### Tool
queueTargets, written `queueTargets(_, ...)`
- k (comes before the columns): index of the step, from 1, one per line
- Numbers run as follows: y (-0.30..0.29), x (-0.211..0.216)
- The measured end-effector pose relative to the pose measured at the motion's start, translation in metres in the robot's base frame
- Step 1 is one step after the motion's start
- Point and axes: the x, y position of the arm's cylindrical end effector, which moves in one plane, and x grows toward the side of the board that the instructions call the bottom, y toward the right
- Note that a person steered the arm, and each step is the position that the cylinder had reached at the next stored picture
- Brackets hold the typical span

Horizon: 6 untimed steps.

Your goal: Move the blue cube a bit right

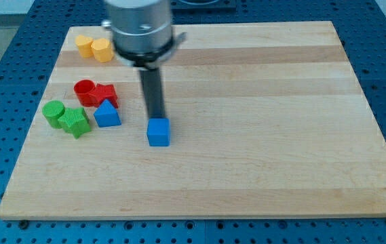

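One camera looks down at a slant from beyond the view's bottom edge, fairly near; the whole wooden bench [260, 169] fits, its mounting apparently raised.

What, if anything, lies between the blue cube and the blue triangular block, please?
Nothing: the camera view shows bare wood between the blue cube and the blue triangular block.

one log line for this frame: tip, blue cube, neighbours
tip: just above blue cube in view, contact unclear | blue triangle block: to cube's left, apart | board: open to cube's right
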Motion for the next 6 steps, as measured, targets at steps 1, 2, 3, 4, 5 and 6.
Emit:
queueTargets(1,0.014,0.021)
queueTargets(2,0.031,0.033)
queueTargets(3,-0.014,0.052)
queueTargets(4,0.031,0.077)
queueTargets(5,0.065,0.073)
queueTargets(6,0.057,0.06)
